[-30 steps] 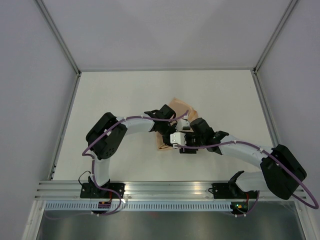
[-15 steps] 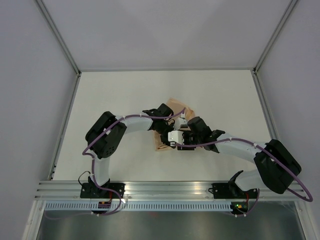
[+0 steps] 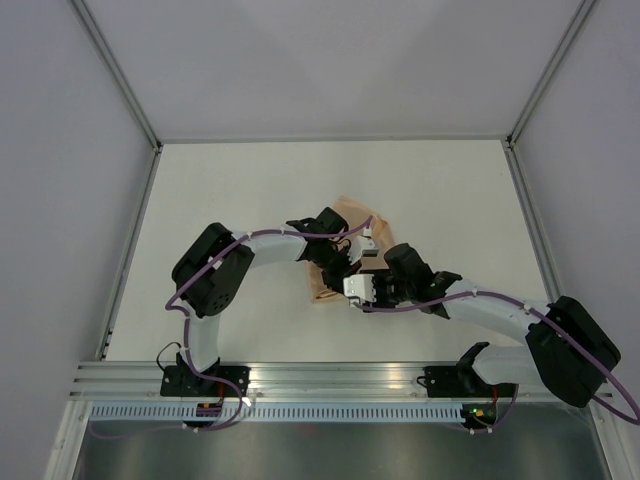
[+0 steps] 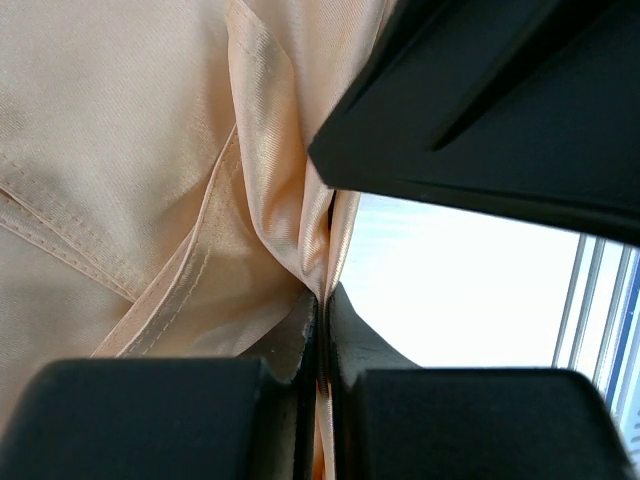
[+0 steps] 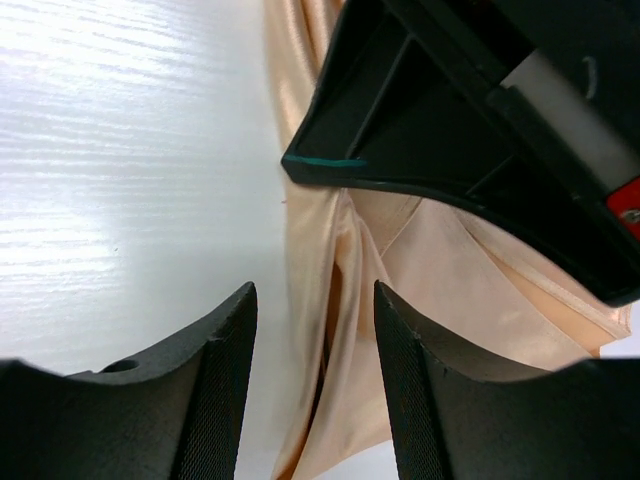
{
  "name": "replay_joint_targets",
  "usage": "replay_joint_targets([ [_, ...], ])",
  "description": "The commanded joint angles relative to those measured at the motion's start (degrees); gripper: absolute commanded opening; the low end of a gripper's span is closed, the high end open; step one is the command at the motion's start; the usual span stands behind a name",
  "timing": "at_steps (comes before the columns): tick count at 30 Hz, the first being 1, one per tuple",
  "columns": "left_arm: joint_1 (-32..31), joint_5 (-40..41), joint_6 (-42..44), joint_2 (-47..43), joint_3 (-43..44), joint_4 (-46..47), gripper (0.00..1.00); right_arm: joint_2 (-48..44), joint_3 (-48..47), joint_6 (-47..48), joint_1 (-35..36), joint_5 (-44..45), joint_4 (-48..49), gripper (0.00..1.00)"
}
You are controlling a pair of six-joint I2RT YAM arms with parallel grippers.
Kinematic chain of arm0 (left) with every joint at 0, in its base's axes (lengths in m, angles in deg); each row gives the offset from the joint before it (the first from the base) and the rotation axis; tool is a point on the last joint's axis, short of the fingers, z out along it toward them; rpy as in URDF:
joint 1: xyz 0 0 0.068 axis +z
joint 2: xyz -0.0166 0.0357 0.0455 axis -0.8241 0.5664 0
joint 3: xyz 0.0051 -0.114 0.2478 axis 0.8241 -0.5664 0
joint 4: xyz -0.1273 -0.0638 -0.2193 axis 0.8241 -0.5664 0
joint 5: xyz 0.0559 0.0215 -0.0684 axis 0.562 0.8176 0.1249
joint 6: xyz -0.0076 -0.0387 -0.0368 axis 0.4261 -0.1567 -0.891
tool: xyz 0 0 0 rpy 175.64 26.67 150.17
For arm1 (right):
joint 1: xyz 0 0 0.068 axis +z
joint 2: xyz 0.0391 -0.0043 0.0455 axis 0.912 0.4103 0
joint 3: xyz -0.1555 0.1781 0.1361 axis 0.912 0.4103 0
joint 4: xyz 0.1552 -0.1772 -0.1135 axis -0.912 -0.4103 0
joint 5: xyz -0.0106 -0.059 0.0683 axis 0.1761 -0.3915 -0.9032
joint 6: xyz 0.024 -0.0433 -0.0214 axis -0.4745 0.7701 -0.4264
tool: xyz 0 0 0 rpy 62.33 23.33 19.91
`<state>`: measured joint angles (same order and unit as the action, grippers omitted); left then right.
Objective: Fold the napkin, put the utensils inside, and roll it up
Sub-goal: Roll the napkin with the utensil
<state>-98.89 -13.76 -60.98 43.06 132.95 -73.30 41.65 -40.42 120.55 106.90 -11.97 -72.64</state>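
Observation:
The peach-orange napkin [image 3: 352, 212] lies bunched on the white table, mostly hidden under both wrists. In the left wrist view my left gripper [image 4: 322, 300] is shut on a raised fold of the napkin [image 4: 130, 150], and cloth runs down between the pads. My left gripper [image 3: 352, 262] sits at the napkin's near edge. My right gripper [image 5: 314, 300] is open, its jaws either side of a ridge of napkin [image 5: 345, 260] without touching it. It [image 3: 366, 292] sits just near of the left one. No utensils are in view.
The white table [image 3: 230, 190] is bounded by metal frame rails [image 3: 130, 250] on both sides and grey walls. The left gripper's black body [image 5: 470, 120] hangs close over the right gripper's jaws. A corner of the napkin [image 3: 322, 291] pokes out at the lower left.
My right gripper has drawn back slightly toward the near edge and to the right. My left gripper has stayed in place, shut on the fold.

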Motion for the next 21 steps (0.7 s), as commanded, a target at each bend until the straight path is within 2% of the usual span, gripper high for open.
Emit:
replay_joint_targets([
  [1,-0.5,2.3,-1.0,2.6,-0.7,-2.4,0.02,-2.0,2.0,3.9,-0.6,-4.3,2.5,0.56],
  [7,-0.6,3.5,-2.0,2.4,-0.7,-2.3,0.02,-0.2,1.9,6.0,-0.9,-6.5,2.9,0.55],
  [13,-0.5,3.6,-2.8,2.3,-1.5,-1.5,0.02,1.1,1.9,5.4,-1.2,-7.2,8.7,0.52],
  [21,-0.5,3.6,-3.0,2.0,-2.5,-0.4,0.02,5.0,0.1,6.4,-1.2,-7.6,8.8,0.52],
])
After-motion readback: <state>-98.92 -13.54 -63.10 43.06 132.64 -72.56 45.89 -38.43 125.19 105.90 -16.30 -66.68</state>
